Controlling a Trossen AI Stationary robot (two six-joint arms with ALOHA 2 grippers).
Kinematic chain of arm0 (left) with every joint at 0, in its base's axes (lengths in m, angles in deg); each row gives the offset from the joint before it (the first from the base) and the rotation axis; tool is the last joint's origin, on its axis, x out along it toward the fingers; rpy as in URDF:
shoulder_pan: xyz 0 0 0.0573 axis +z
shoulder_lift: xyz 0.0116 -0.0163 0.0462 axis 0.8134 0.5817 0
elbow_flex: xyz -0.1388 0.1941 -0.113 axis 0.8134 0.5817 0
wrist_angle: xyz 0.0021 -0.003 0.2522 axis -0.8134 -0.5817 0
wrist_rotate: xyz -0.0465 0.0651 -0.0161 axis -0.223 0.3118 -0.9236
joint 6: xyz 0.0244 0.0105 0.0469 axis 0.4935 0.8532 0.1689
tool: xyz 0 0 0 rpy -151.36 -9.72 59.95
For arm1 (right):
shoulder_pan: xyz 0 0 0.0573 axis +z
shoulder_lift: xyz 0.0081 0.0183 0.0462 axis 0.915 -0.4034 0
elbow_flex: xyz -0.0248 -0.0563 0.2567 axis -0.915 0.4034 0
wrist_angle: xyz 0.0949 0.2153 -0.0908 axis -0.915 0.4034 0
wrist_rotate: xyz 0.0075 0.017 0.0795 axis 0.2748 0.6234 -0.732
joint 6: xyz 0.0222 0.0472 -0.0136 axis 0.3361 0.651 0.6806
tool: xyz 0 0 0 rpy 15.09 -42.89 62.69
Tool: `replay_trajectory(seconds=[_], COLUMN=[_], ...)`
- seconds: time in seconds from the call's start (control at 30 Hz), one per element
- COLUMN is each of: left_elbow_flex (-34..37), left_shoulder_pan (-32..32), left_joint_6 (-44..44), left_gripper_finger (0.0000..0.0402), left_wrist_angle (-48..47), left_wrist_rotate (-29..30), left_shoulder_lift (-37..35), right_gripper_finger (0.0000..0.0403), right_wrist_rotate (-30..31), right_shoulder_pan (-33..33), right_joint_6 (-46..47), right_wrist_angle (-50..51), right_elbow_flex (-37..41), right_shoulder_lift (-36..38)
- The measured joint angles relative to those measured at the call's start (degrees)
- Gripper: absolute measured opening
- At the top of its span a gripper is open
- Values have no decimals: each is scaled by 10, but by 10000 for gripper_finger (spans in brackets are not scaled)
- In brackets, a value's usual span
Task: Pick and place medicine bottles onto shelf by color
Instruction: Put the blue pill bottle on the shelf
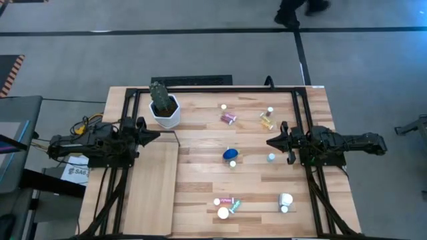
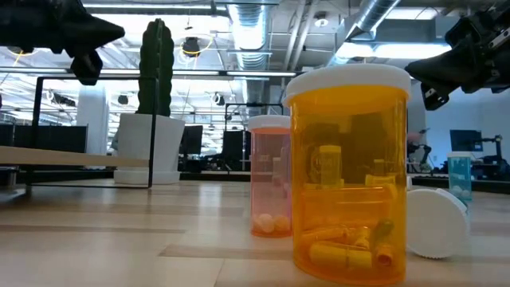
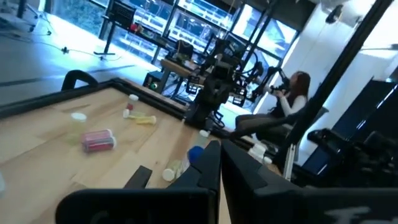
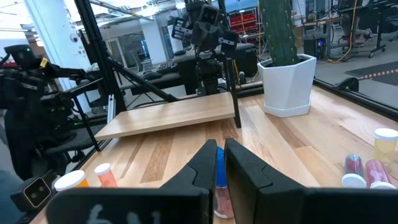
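The little medicine bottles with white caps are all down on the striped wooden tabletop (image 1: 200, 153), and none is on the shelf yet. A pink bottle (image 1: 229, 118) and a yellow-amber bottle (image 1: 267, 121) lie near the far edge. A clear bottle with a blue lid stands upright in the middle, with a small white cap (image 1: 271, 157) a little way off to its right. Near the front edge there is a small bunch — a pink one, a green one and a white cap (image 1: 223, 213) close together — and a white bottle (image 1: 285, 199) sits well apart on the right.

The shelf (image 1: 152, 193), a pale smooth wooden board, is on the left side of the table and has nothing on it. Just behind it stands a white six-sided pot (image 1: 165, 112) with a green cactus.

The left gripper (image 1: 155, 137) hangs over the far end of the shelf. Its jaws are pressed together and hold nothing. The right gripper (image 1: 272, 142) hangs over the right side of the table, not far from the amber bottle — its jaws are slightly open, with nothing in them.

So I think the job is only at its start. Next, one gripper has to spread its jaws, go down over one bottle, squeeze it gently and carry it to the shelf. The bottles lying down may roll, so the grab needs care.
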Motion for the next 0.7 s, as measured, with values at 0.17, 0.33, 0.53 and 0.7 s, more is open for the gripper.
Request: replay_trajectory(seconds=[0.17, 0.33, 0.53, 0.7], left_elbow_flex=[1, 0, 0, 1], left_shoulder_pan=[0, 0, 0, 0], left_joint_6=[1, -72, -190, -237], left_gripper_finger=[0, 0, 0, 0], left_wrist_angle=[-2, 11, 41, 75], left_wrist_rotate=[30, 23, 72, 108], left_shoulder_lift=[0, 0, 0, 1], right_gripper_finger=[56, 56, 56, 56], right_wrist_rotate=[0, 0, 0, 0], right_shoulder_pan=[0, 0, 0, 0], right_joint_6=[0, 0, 0, 0], right_wrist_angle=[0, 0, 0, 0], right_elbow_flex=[0, 0, 0, 0], right_shoulder_lift=[0, 0, 0, 0])
